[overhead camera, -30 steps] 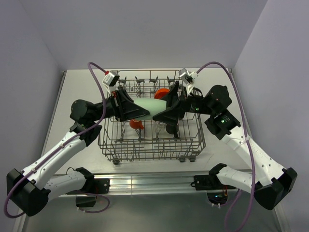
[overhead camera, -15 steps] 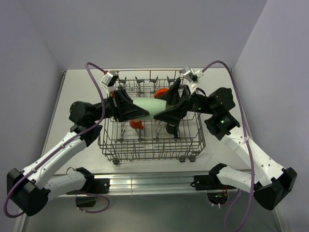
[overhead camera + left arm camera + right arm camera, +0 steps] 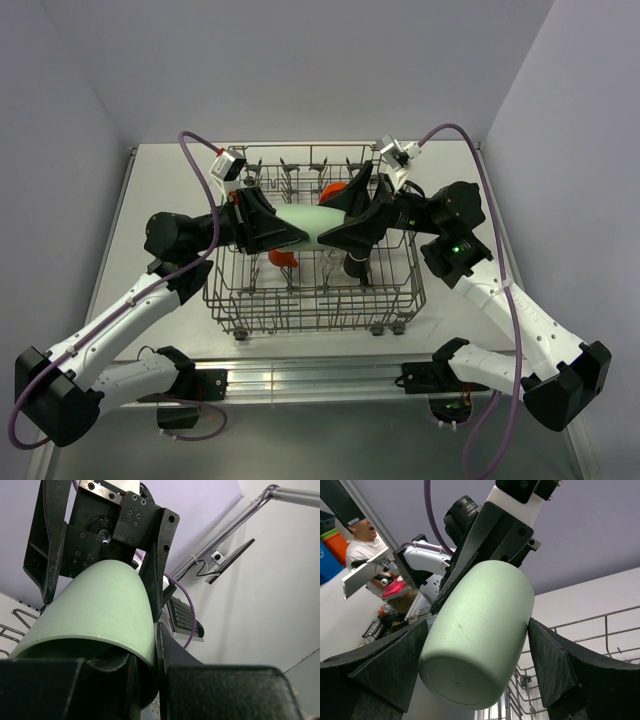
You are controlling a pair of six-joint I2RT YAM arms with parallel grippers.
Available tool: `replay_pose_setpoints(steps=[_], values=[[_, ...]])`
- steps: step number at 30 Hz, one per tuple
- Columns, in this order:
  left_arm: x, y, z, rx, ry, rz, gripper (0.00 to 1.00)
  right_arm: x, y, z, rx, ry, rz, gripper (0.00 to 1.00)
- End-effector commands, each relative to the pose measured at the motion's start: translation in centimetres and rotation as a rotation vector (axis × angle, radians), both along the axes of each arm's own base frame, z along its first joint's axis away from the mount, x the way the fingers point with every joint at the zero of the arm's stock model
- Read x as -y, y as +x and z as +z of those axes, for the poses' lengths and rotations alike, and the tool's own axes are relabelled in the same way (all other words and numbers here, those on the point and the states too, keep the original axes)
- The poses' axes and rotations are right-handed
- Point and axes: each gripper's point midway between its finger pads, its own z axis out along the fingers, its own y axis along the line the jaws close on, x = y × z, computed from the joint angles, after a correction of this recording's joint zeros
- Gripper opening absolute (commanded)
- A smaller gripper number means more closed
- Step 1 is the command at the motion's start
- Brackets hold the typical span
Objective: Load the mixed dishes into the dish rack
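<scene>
Pale green cup (image 3: 306, 220) hangs sideways over the dish rack (image 3: 316, 302), my left claw (image 3: 288, 231) pinching its rim, seemingly for handover; right claw (image 3: 336, 228) straddles its base, grip I cannot tell.

A robotics lab: white-walled booth (image 3: 60, 150), with a keyboard (image 3: 182, 615), monitor (image 3: 231, 560) and person (image 3: 365, 547) outside it
</scene>
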Motion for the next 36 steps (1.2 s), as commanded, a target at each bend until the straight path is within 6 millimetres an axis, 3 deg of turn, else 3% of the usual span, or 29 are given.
replay_pose_setpoints(steps=[1, 17, 20, 21, 23, 24, 25, 27, 28, 29, 33, 34, 36], values=[[-0.4, -0.8, 1.8, 0.066, -0.053, -0.005, 0.00, 0.0, -0.9, 0.6, 0.041, 0.019, 0.034, 0.88], [0.0, -0.4, 1.9, 0.060, -0.048, -0.009, 0.00, -0.2, -1.4, -0.4, 0.041, -0.027, 0.063, 0.86], [0.0, -0.5, 2.1, 0.063, -0.052, -0.009, 0.00, -0.4, -1.2, -0.7, 0.033, -0.037, 0.065, 0.69], [-0.1, -0.5, 2.2, 0.066, -0.053, -0.009, 0.00, -0.5, -1.2, -0.8, 0.034, -0.039, 0.067, 0.57], [0.0, -0.5, 2.2, 0.067, -0.052, -0.010, 0.00, -0.6, -1.2, -0.9, 0.037, -0.040, 0.075, 0.42], [0.0, -0.5, 2.1, 0.064, -0.051, -0.012, 0.00, -0.6, -1.3, -1.0, 0.034, -0.041, 0.076, 0.12], [0.0, -0.5, 2.0, 0.064, -0.050, -0.012, 0.00, -0.6, -1.2, -1.1, 0.034, -0.042, 0.073, 0.00], [0.0, -0.5, 1.7, 0.062, -0.050, -0.015, 0.20, -0.5, -1.3, -1.0, 0.040, -0.039, 0.070, 0.00], [-0.2, -0.8, 1.9, 0.072, -0.065, -0.022, 0.39, -0.4, -1.4, -0.9, 0.046, -0.034, 0.068, 0.00], [-0.3, -0.9, 1.8, 0.076, -0.071, -0.025, 0.48, -0.4, -1.3, -0.7, 0.048, -0.029, 0.057, 0.00], [-0.3, -1.1, 1.1, 0.075, -0.058, -0.030, 0.69, -0.1, -1.4, -0.2, 0.067, -0.016, 0.042, 0.00], [-0.3, -1.1, 0.9, 0.083, -0.051, -0.027, 0.88, 0.0, -1.4, -0.1, 0.067, -0.014, 0.038, 0.00], [0.0, -0.9, 0.3, 0.065, -0.015, -0.026, 0.99, 0.1, -1.4, 0.2, 0.069, -0.008, 0.030, 0.00]])
